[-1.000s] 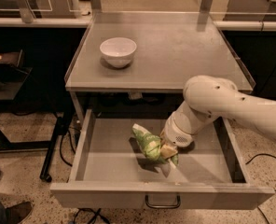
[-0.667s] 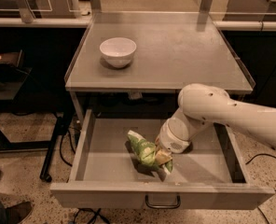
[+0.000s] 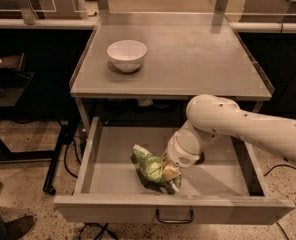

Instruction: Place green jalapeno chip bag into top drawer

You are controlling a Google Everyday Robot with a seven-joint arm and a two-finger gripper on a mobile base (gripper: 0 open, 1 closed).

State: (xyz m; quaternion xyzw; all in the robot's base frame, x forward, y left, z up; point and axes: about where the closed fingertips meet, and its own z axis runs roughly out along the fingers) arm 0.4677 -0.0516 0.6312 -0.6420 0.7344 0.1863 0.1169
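Speckled flooring (image 3: 28, 149) surrounds a grey metal counter (image 3: 188, 54) that carries a white round ceramic bowl (image 3: 127, 55) near its left side, about midway to the front. Beneath it, the wide, shallow grey metal top drawer (image 3: 113, 171) is pulled fully out, its small curved metal handle (image 3: 174, 219) facing front. The robot's smooth white arm (image 3: 248, 129) reaches in from the right, and its gripper (image 3: 171, 178) sits low inside the drawer, near the front wall and about midway across. The fingers (image 3: 169, 174) look clamped on the right end of the green jalapeno chip bag (image 3: 148, 165), a small crinkly foil packet. The bag is tilted, its pale-edged left end sticking up and its underside at or just above the bare bottom. The carrying looks done, and letting go and drawing the arm out remain. The bag looks crumpled but whole.
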